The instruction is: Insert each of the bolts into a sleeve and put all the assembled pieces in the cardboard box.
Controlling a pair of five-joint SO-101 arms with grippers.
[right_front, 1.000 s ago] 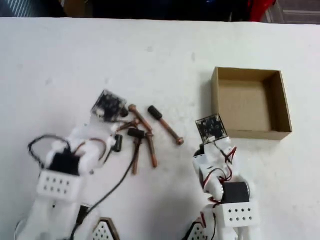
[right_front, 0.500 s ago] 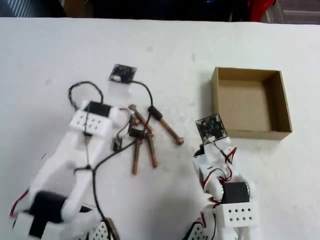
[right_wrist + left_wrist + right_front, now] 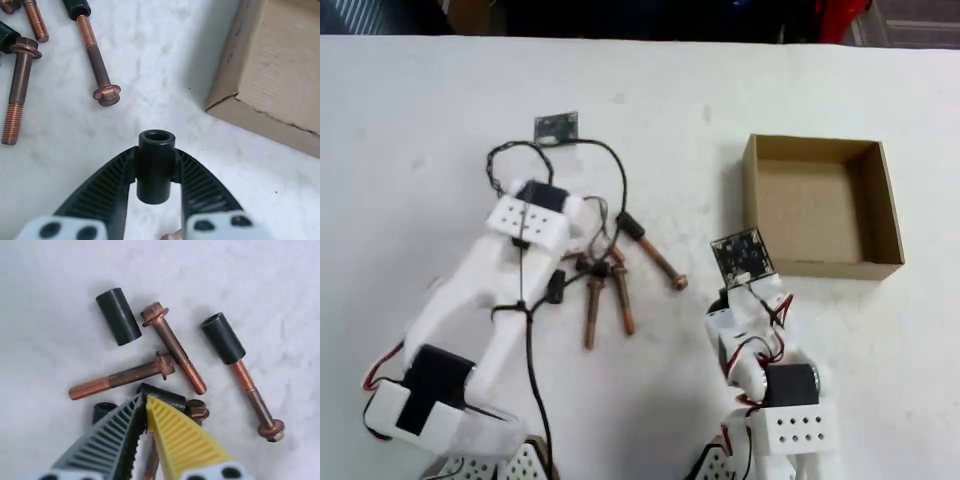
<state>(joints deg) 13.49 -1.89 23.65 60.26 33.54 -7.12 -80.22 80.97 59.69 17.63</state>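
Left arm now extends over loose bolts point(image 3: 591, 315), left gripper point(image 3: 144, 399) shut; right gripper point(image 3: 156, 156) clamps black sleeve point(image 3: 156, 175); one sleeved bolt point(image 3: 248, 387) done, cardboard box point(image 3: 815, 215) at 2 o'clock empty.

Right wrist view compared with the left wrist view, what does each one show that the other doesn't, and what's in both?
Right wrist, not left: the right pincer shut on a black sleeve, and a corner of the cardboard box. Left wrist, not right: the left pincer above the pile, and a loose sleeve lying apart. Both: the sleeved bolt on the table.
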